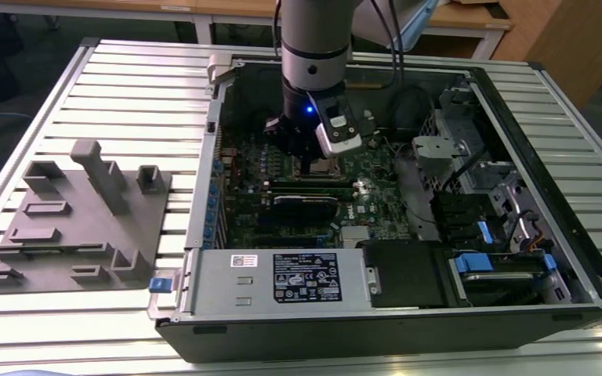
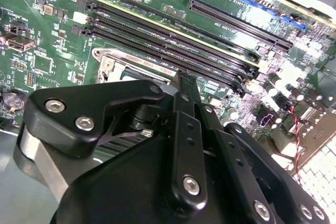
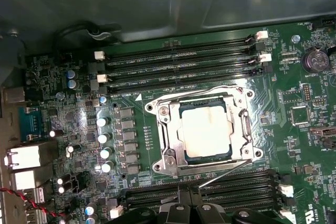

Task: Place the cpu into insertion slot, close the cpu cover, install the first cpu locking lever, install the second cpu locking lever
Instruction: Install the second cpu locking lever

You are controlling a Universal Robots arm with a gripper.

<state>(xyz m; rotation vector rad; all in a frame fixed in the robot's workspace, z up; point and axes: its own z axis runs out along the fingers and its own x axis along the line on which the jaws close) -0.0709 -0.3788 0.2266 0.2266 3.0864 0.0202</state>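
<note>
Silver cpu cover [image 3: 205, 129] lies shut over the cpu [image 3: 205, 130] (claw [image 2: 181, 85] fingers pressed together, tips cut off).

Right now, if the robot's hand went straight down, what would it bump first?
Probably the cpu cover with the cpu showing in its window; the hand hangs just above that socket, though exact depth is unclear.

I see the cpu [image 3: 205, 132] lying in the insertion slot [image 3: 157, 145], the cpu cover [image 3: 242, 129] down around it, memory slots [image 3: 178, 69] on two sides.
</note>
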